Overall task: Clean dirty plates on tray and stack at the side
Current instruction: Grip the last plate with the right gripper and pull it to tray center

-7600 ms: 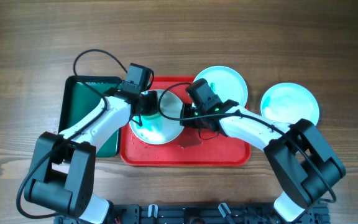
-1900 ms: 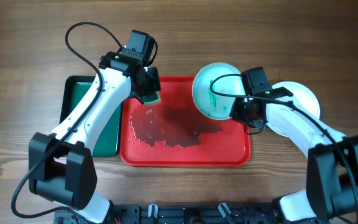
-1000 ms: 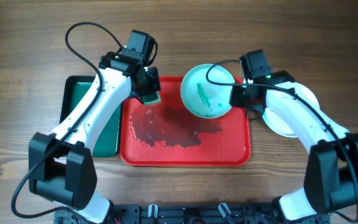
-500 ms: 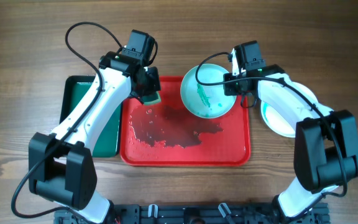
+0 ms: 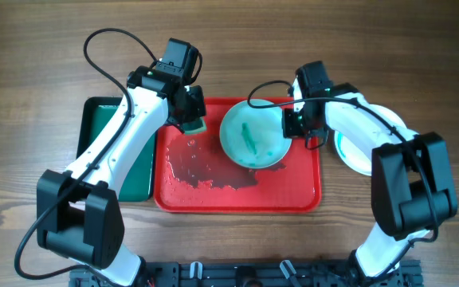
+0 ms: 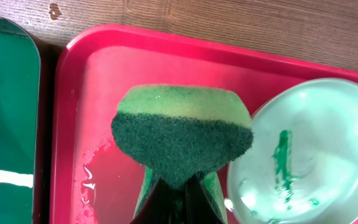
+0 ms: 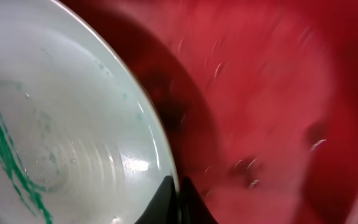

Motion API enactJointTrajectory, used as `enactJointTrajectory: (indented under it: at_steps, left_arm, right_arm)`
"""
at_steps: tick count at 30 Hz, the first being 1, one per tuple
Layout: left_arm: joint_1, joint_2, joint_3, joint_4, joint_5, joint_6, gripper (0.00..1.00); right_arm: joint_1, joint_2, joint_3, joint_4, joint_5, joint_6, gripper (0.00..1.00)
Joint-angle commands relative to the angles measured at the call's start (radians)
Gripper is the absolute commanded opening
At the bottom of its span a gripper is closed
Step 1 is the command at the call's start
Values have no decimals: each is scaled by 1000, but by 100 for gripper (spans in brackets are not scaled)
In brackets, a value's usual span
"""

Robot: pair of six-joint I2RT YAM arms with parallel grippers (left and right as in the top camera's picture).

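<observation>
The right gripper [image 7: 178, 186] is clenched on the rim of a round pale mint-white plate [image 7: 61, 124]. Just its fingertips show at the bottom of the wrist view, so only the pinch itself can be seen. The plate [image 5: 252, 139] sits in the far half of the large red rectangular plastic tray [image 5: 293, 195], a little right of its centre, with a teal-green streak on its face. A dark shadow lies under the gripped edge. Whether the plate rests flat on the tray I cannot tell, and that wrist view is blurred over the tray floor.

The left gripper [image 6: 178, 190] grasps a green-and-yellow sponge [image 6: 182, 134], which hides most of its fingers. The sponge [image 5: 196, 123] hangs at the tray's far-left corner, just beside the plate's rim but apart from it. I cannot tell if it touches the tray.

Water beads and a wet patch [image 5: 194, 163] spread over the tray's left and middle.

A narrower dark green tray [image 5: 102, 151] lies against the red tray's left side, partly under the left arm. Off the red tray's right side, on the wooden table [image 5: 38, 64], a second pale plate [image 5: 355, 155] is mostly covered by the right arm. I cannot tell if it is one plate or a stack.
</observation>
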Motion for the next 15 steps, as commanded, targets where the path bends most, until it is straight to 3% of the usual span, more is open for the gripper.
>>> enactJointTrajectory:
  at_steps: [1, 4, 5, 6, 10, 15]
  left_arm:
    - [-5, -5, 10, 3, 11, 4, 4]
    - [-5, -5, 10, 3, 11, 5, 4]
    - [-5, -5, 10, 3, 12, 4, 4]
    - [-5, -5, 10, 2, 12, 5, 4]
    - [-5, -5, 10, 2, 12, 5, 4]
    - [-5, -5, 10, 1, 12, 4, 4]
  right_arm:
    - [86, 2, 0, -77, -78, 246, 4]
    - [170, 2, 2, -73, -78, 310, 5]
    - [194, 2, 3, -53, -63, 308, 10]
    - [205, 2, 3, -37, -39, 305, 22]
    - [190, 2, 3, 18, -23, 195, 36]
    - [184, 12, 3, 108, -35, 40, 34]
